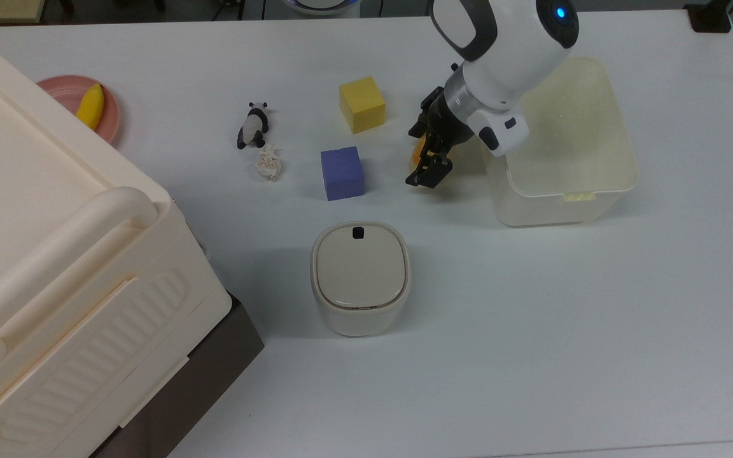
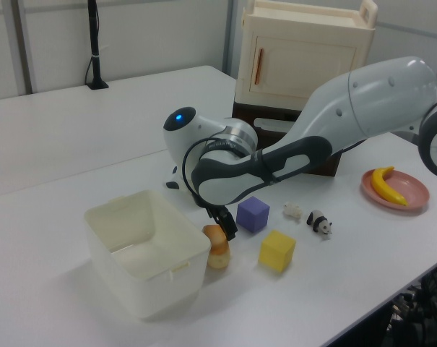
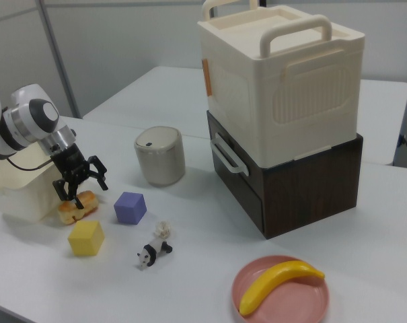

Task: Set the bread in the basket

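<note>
The bread (image 3: 79,205) lies on the white table, close against the basket's (image 1: 564,191) outer wall. In the top view just an orange bit of bread (image 1: 416,156) shows under the hand. My gripper (image 3: 81,190) hangs low over the loaf, open, with one black finger (image 3: 59,191) toward each end of it. In the left view a finger (image 2: 226,223) stands just above the bread (image 2: 217,246), beside the basket (image 2: 142,289). In the top view the gripper (image 1: 424,152) sits left of the basket, and the wrist leans over the basket's rim.
A yellow cube (image 1: 361,104) and a purple cube (image 1: 342,173) sit to the top view's left of the bread. Further left are a panda figure (image 1: 253,124) and a crumpled scrap (image 1: 269,162). A lidded bin (image 1: 360,277) stands nearer the front. The big case (image 1: 55,254) and banana plate (image 1: 64,86) are at far left.
</note>
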Motion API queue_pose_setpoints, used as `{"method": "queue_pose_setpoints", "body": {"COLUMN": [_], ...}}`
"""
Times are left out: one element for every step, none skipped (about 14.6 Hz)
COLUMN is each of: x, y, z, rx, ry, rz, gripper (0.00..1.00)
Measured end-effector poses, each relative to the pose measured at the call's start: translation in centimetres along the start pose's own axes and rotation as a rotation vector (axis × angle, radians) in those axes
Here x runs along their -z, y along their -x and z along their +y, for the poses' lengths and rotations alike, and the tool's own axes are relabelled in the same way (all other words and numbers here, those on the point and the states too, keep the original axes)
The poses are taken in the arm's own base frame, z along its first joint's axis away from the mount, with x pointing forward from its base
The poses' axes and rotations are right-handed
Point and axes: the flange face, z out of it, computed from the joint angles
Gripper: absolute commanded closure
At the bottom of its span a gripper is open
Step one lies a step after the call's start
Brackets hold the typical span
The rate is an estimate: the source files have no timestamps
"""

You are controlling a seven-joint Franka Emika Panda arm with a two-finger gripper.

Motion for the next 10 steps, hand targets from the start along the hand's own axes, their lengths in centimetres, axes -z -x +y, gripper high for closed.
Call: {"method": "queue_pose_setpoints", "body": {"x": [-0.6,-0.9,-1.1,-1.2,-1.3,-1.2,-1.0,-0.8,-0.6,-0.4], "y": [-0.3,-0.5,-0.6,-0.7,-0.7,-0.8,-0.9,-1.2,-1.5,-1.8], "z": [0.0,0.1,0.1,0.1,0.1,0.1,0.1,0.1,0.0,-0.1], "rx": [0.006,0.009,0.012,0.017,0.021,0.027,0.035,0.045,0.053,0.059], "ry": [-0.004,-0.007,-0.008,-0.009,-0.009,-0.007,-0.001,0.009,0.016,0.020], "rz": [-0.001,0.001,0.003,0.003,0.003,0.005,0.011,0.021,0.028,0.032], "gripper": [0.00,0.00,0.00,0.00,0.00,0.00,0.07,0.22,0.43,0.61]}}
